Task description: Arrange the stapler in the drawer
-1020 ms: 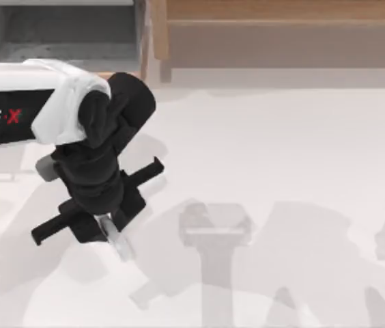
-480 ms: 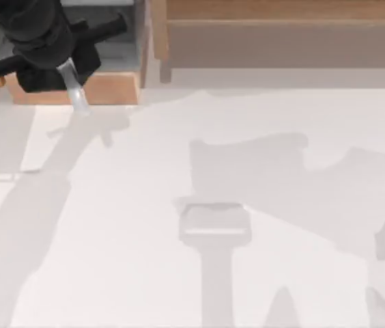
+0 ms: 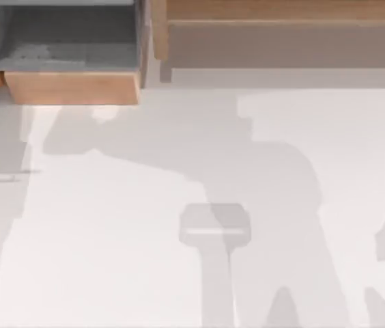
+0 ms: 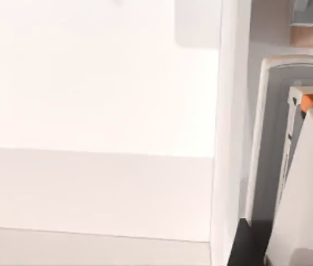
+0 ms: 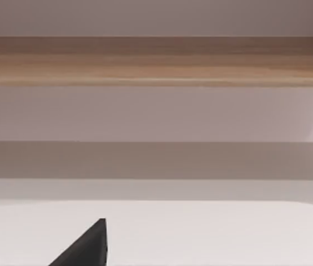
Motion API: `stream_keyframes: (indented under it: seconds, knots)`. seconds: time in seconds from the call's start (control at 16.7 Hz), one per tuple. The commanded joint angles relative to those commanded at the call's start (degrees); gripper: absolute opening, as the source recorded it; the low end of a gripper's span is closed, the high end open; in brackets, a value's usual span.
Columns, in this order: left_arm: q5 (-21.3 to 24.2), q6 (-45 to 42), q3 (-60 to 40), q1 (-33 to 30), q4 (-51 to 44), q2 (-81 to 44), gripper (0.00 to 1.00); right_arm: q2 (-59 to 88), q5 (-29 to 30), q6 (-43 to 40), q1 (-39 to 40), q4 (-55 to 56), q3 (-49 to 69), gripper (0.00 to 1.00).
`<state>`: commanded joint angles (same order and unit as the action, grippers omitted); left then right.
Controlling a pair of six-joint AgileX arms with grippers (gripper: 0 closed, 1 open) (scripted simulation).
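The drawer (image 3: 73, 87) stands at the far left of the worktop (image 3: 145, 273), pulled open, with its tan front panel turned to the bare surface and its grey inside in view from above. On this grey floor, toward the left part, lies a pale and glassy streak that we take for the stapler (image 3: 32, 53). It is faint against the grey, so we cannot say exactly how it is turned, but it seems to rest flat and fully inside the walls, not touching the front panel. To the right of the drawer, just beside it, runs the longer wooden shelf unit (image 3: 281, 27). Across the worktop we find grey shadow shapes and no separate object. A black corner of our right gripper (image 5: 87, 247) comes into the right wrist view, low above the worktop and facing the shelf unit; we cannot tell whether it is spread or pressed together, and we cannot tell it for our left gripper either. The left wrist view looks on pale surfaces that we cannot identify with confidence. In our judgement the main step is done, since the stapler appears to be in the drawer. What may be left is to check that it lies well.
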<state>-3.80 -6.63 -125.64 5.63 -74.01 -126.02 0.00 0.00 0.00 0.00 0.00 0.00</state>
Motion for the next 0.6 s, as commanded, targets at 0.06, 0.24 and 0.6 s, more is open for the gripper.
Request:
stream_keyframes:
  seconds: [0.06,0.24,0.6]
  knots:
    - [0.0,-3.8,-3.6,2.7,-1.3,-3.0,0.00,0.0,0.0,0.0,0.0,0.0,0.0,1.00]
    - [0.9,-12.0,-13.0,9.5,-4.4,-11.4,0.00,0.0,0.0,0.0,0.0,0.0,0.0,1.00]
    - [4.2,-14.5,-22.5,13.4,-10.6,-25.5,0.00,0.0,0.0,0.0,0.0,0.0,0.0,1.00]
